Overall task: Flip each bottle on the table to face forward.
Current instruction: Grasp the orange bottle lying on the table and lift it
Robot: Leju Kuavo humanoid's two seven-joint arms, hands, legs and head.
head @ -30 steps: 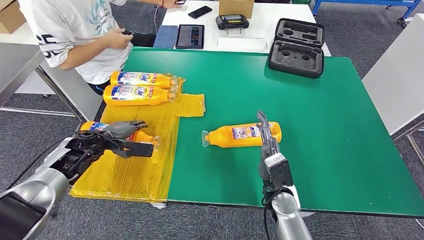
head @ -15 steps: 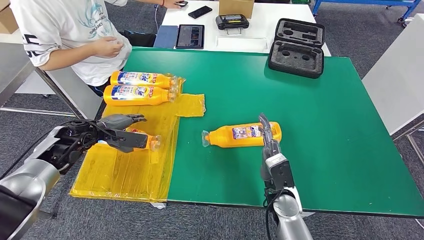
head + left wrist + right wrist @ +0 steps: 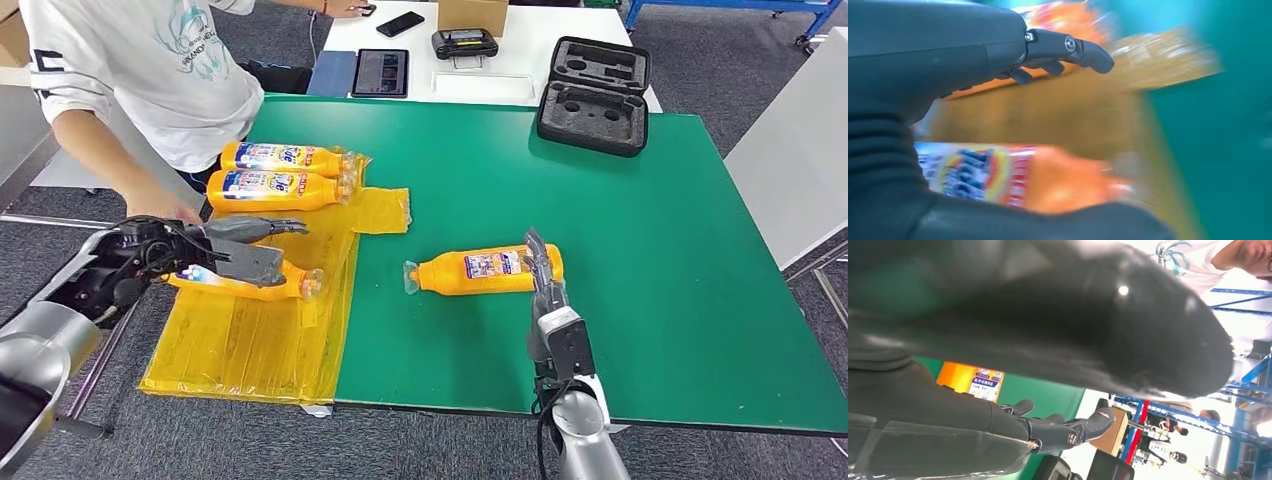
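Your left hand (image 3: 235, 250) is open above an orange detergent bottle (image 3: 250, 283) at the left of the head view, over the yellow plastic sheet (image 3: 260, 340); its flip looks unfinished. Two more bottles (image 3: 280, 175) lie above it, labels showing. Mid-frame, your right hand (image 3: 540, 262) is held up near the bottle on the green worktop (image 3: 480, 270), fingers extended, gripping nothing. The left wrist view shows the lower left bottle's label close, though blurred; the head view hides it behind fingers.

Silver arms, dark grey hands (black cables), ribbed covers
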